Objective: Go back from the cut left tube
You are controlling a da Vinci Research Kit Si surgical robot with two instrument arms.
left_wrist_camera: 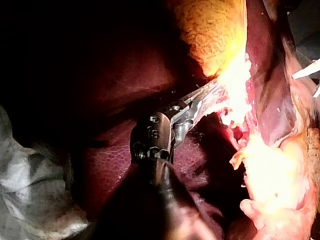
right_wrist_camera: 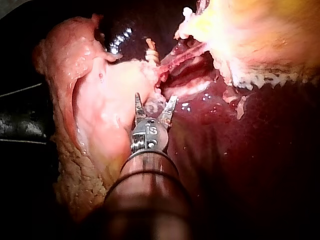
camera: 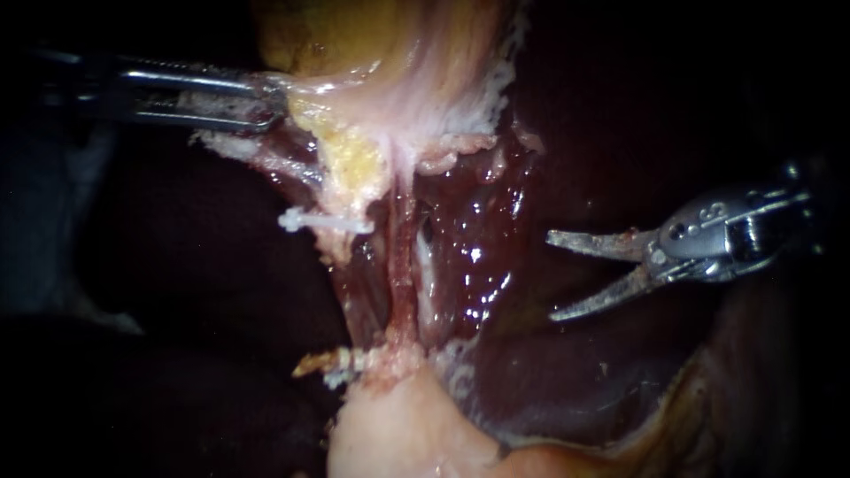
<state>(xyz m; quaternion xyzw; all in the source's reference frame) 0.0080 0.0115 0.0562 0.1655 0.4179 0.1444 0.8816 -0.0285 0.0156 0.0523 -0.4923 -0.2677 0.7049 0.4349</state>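
The right instrument (camera: 551, 276) is seen coming in from the right of the endoscope view. Its two slim, curved jaws are spread wide and nothing is held between them. They are poised over the dark, wet liver (camera: 620, 372), well apart from the tubes. The left tube (camera: 310, 363) is found left of the middle and is cut through. Its lower stump, closed by a pale clip (camera: 343, 365), lies at the edge of the pale tissue at the bottom. A white clip (camera: 323, 221) is seen on the upper end, below the yellow fat under the gallbladder (camera: 354, 35), and an open gap lies between the two ends. Just to the right of that gap a thin reddish tube (camera: 403, 274) is seen running whole from the gallbladder down to the pale tissue. The left instrument (camera: 270, 99) comes in from the upper left, and its jaws are closed on a pale fold of the gallbladder. The same hold is shown in the left wrist view, where the left instrument (left_wrist_camera: 205, 100) is clamped on bright, pale tissue. In the right wrist view the right instrument (right_wrist_camera: 156, 102) is shown with its jaws parted, and the clipped stump (right_wrist_camera: 150, 54) lies well ahead of them.
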